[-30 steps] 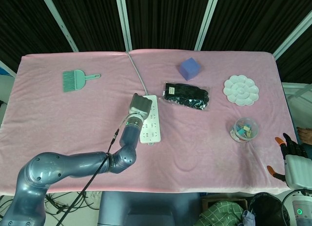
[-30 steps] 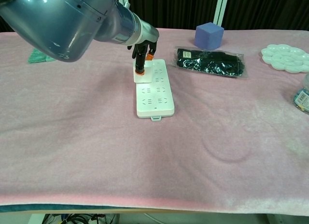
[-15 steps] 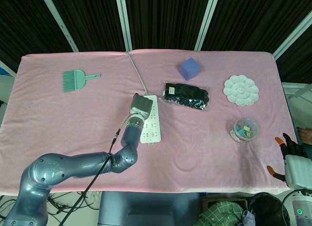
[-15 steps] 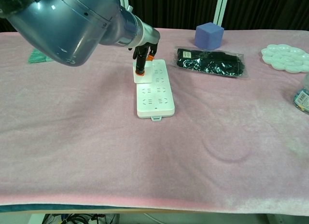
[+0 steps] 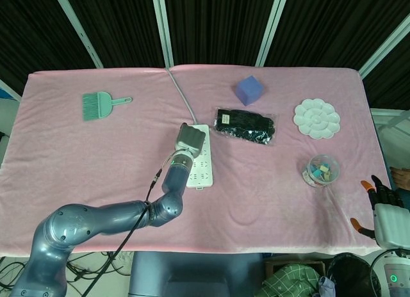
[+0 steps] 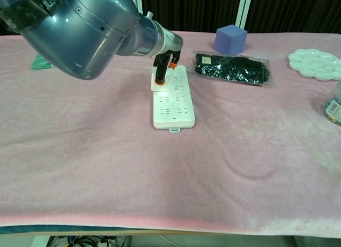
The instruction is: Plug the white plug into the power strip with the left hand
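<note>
The white power strip (image 5: 201, 169) (image 6: 174, 103) lies lengthwise near the table's middle, and its grey cable (image 5: 180, 95) runs to the far edge. My left hand (image 5: 191, 139) (image 6: 166, 54) hovers over the strip's far end. Its dark fingers with orange tips (image 6: 160, 76) point down and hold the white plug (image 6: 159, 87) against the strip's far left part. Whether the plug's pins sit in a socket is hidden by the fingers. My right hand (image 5: 383, 206) stays at the table's near right corner, fingers apart and holding nothing.
A green brush (image 5: 97, 105) lies at the far left. A blue cube (image 5: 248, 89) (image 6: 230, 39), a black packet (image 5: 245, 125) (image 6: 232, 68) and a white palette (image 5: 316, 117) (image 6: 316, 64) lie at the back right. A jar of coloured pieces (image 5: 320, 170) stands on the right.
My left hand has shifted a little to the right with the plug. The power strip has slid slightly right and turned a bit with it. The right hand has not moved.
</note>
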Controlling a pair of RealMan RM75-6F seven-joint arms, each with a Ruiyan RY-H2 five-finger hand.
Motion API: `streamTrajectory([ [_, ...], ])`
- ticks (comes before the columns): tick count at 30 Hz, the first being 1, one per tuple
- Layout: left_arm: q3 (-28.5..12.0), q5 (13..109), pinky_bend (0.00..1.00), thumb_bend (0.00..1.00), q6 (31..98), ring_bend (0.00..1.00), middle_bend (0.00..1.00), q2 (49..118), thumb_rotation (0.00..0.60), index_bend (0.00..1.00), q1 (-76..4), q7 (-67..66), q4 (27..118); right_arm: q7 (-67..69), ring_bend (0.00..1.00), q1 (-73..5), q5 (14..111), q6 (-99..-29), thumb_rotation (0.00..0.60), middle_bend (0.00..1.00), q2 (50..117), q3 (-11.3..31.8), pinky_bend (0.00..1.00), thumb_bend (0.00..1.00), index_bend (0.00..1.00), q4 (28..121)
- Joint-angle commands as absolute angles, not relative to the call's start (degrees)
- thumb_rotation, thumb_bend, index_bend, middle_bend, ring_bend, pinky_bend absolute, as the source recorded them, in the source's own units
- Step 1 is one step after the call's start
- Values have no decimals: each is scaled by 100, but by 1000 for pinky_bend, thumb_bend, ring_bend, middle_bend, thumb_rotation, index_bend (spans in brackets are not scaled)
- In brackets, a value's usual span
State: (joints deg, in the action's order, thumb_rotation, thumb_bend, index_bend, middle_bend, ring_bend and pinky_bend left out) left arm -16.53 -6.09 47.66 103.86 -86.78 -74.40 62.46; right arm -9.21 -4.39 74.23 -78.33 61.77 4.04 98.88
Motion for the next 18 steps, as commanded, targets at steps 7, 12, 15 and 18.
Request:
streamTrajectory([
  [7, -1583, -648, 238, 664, 4727, 338, 696, 10461, 600, 695, -8688, -7521, 6139, -903, 129, -437, 7412, -7833, 600, 43, 6177, 410, 135, 115, 153, 9891],
  [12, -1552, -610, 239, 666, 4677, 338, 698, 10494, 600, 697, -8670, -7520, 6085, -899, 128, -438, 7407, -7830, 600, 43, 6178, 411, 135, 116, 153, 9893],
  [15, -1544, -588, 239, 669, 4652, 341, 700, 10505, 600, 698, -8658, -7505, 6063, -902, 129, -439, 7406, -7832, 600, 43, 6176, 413, 135, 115, 153, 9893],
  [18, -1535, -553, 239, 670, 4635, 343, 702, 10519, 600, 699, -8639, -7474, 6031, -901, 129, -438, 7411, -7835, 600, 43, 6176, 411, 135, 115, 153, 9893],
])
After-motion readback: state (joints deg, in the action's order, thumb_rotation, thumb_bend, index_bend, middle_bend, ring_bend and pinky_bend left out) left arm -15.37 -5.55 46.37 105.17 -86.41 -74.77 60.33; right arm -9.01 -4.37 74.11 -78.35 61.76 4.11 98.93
